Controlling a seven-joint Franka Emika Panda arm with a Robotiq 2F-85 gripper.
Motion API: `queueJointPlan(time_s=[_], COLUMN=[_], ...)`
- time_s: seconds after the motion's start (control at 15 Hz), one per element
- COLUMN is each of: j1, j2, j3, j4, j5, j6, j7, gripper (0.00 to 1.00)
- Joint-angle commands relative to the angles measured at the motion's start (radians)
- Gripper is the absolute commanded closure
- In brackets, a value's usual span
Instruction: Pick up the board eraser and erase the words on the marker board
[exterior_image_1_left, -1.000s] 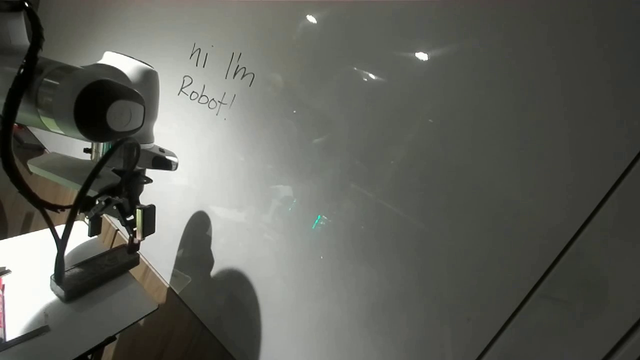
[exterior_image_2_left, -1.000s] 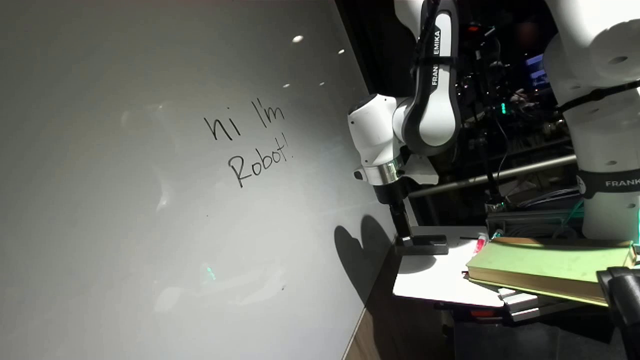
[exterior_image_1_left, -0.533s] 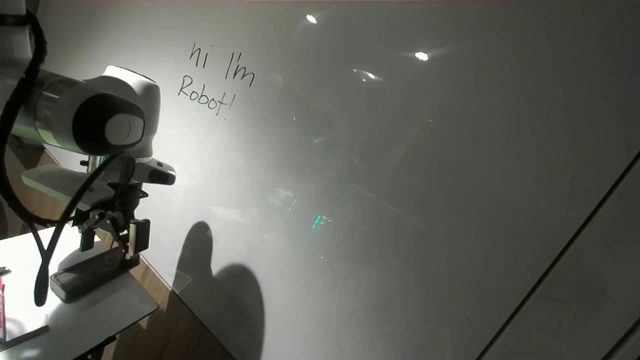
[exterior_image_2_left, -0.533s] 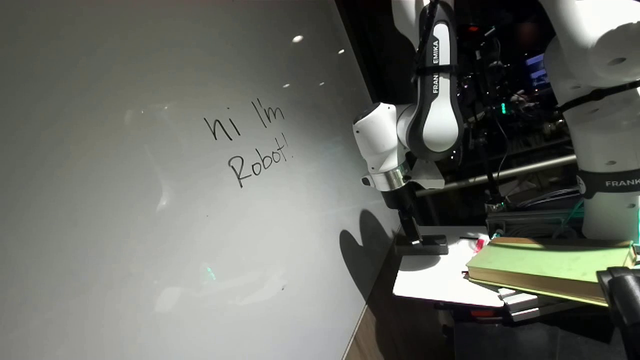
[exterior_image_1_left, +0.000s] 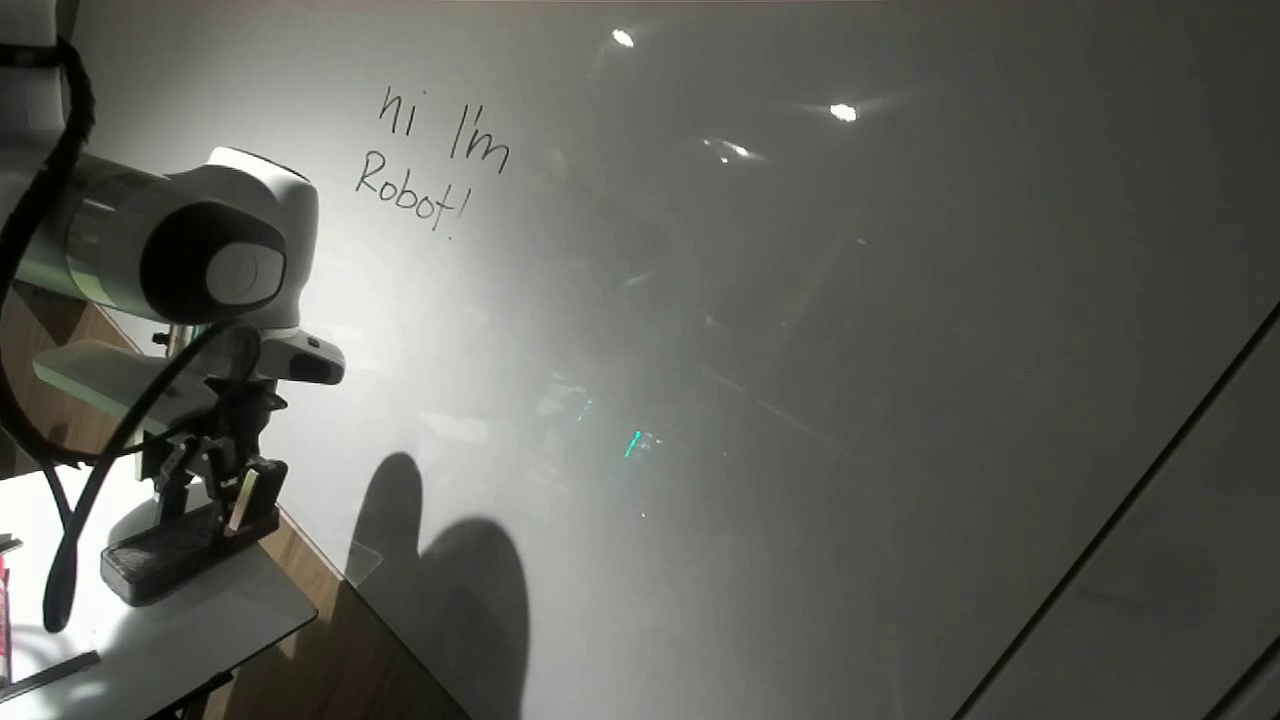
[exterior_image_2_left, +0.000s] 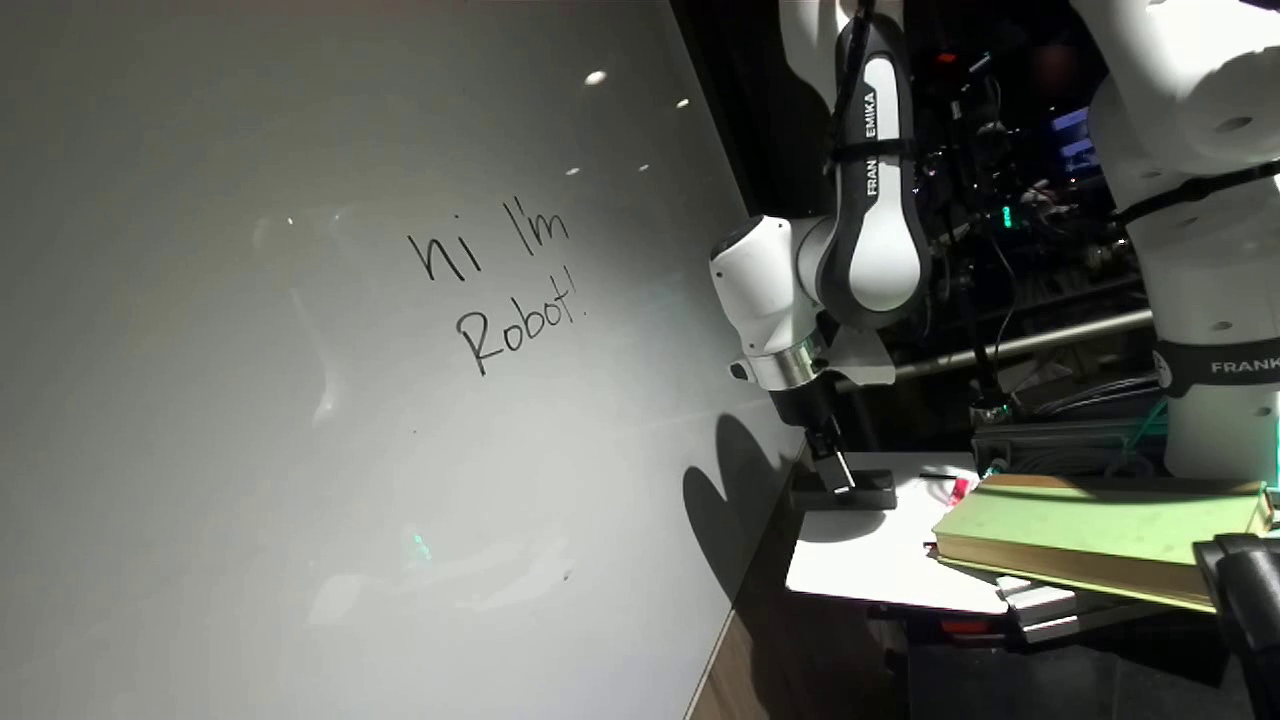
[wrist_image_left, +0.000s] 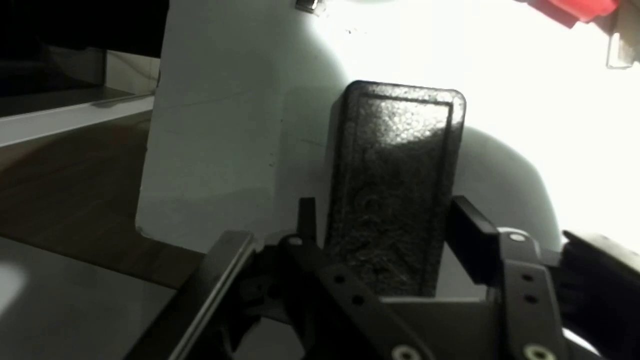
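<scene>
The board eraser (wrist_image_left: 405, 130), a dark rectangular block, lies flat on a small white tabletop (wrist_image_left: 215, 150). In the wrist view my gripper (wrist_image_left: 382, 210) straddles its near half. A gap shows between the left finger (wrist_image_left: 306, 215) and the eraser's side; the right finger (wrist_image_left: 472, 240) reaches the opposite edge, though contact is unclear. Both exterior views show the gripper (exterior_image_1_left: 205, 515) down at the eraser (exterior_image_1_left: 150, 565), towards its end nearest the marker board (exterior_image_1_left: 800, 400). The words (exterior_image_1_left: 405, 195) "hi I'm Robot!" stand in dark ink higher up on the board.
A thick green book (exterior_image_2_left: 1090, 520) lies beside the tabletop, with a red marker-like object (exterior_image_2_left: 960, 490) close to it. The tabletop's edge runs near the board's lower border. A black cable (exterior_image_1_left: 65, 590) loops down from the arm.
The arm has come down onto the eraser, its shadow on the board shifting with it. My fingers have tilted inward and drawn closer together. The eraser has stayed in place.
</scene>
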Motion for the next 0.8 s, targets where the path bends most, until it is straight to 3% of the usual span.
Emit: queueJointPlan(time_s=[0.0,0.07,0.33,0.6,0.67,0.73], j1=[-0.015,-0.017,0.005,0.024,0.019,0.023], j2=[0.010,0.007,-0.045,-0.205,-0.295,-0.338], j3=[-0.006,-0.006,-0.010,0.021,0.023,0.031], j4=[0.000,0.000,0.001,0.015,-0.058,-0.051], j5=[-0.038,-0.034,0.038,0.175,0.168,0.183], j6=[0.008,0.006,-0.032,-0.106,-0.090,-0.115], j7=[0.023,0.018,-0.030,-0.116,-0.112,-0.121], gripper=[0.65,0.70,0.70,0.70,0.70,0.70])
